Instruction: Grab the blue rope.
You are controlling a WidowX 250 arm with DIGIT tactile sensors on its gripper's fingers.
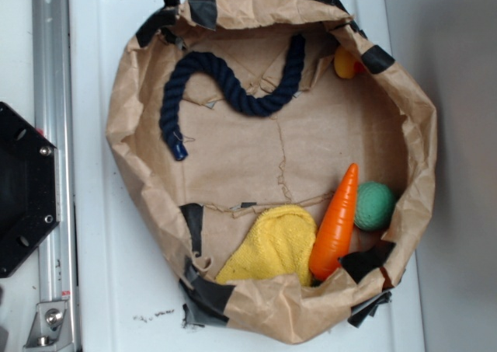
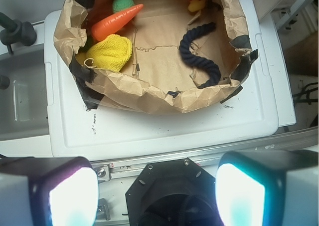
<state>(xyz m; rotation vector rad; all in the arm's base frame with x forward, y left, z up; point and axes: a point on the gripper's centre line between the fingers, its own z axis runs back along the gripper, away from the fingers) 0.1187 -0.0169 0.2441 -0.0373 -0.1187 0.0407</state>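
Note:
The blue rope (image 1: pixel 252 105) lies in a wavy curve on the floor of a brown paper bag (image 1: pixel 116 127), along its far-left side, with its bound end near the bag's left wall. In the wrist view the blue rope (image 2: pixel 188 51) sits at the right inside the bag (image 2: pixel 149 94). My gripper (image 2: pixel 157 196) is open, its two fingers (image 2: pixel 70 196) wide apart with nothing between them. It hangs over the black robot base (image 2: pixel 169 186), well short of the bag and rope. The exterior view does not show the gripper.
Also in the bag are an orange carrot (image 1: pixel 338 224), a green ball (image 1: pixel 374 205), a yellow cloth (image 1: pixel 272 247) and a small yellow toy (image 1: pixel 345 63). The bag stands on a white lid (image 1: pixel 116 290). A metal rail (image 1: pixel 50 57) runs along the left.

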